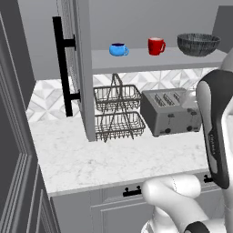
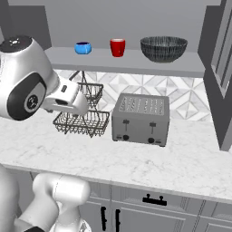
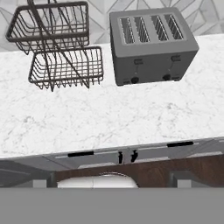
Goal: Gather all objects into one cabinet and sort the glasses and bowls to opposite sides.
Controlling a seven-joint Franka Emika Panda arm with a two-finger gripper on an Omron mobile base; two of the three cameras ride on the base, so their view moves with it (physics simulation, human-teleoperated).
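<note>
On the open grey cabinet's shelf (image 1: 136, 59) (image 2: 129, 64) stand, left to right, a squat blue cup (image 1: 119, 49) (image 2: 83, 47), a red mug (image 1: 156, 46) (image 2: 118, 47) and a wide dark grey ribbed bowl (image 1: 198, 44) (image 2: 163, 48). The two cups stand near each other and the bowl sits apart at the right end. The cabinet's left door (image 1: 75, 68) stands swung open, showing its long black bar handle (image 1: 62, 66). My arm is raised well below and in front of the shelf. The hand view looks down on the counter, and nothing is held in front of the hand.
A two-tier wire basket (image 1: 118, 111) (image 2: 84, 115) (image 3: 57, 48) and a grey toaster (image 1: 170, 111) (image 2: 141, 118) (image 3: 151, 43) stand on the marble counter (image 3: 109, 118) under the shelf. Grey drawers (image 2: 154, 199) with short black handles run below. The right cabinet door (image 2: 222, 72) juts out at the right.
</note>
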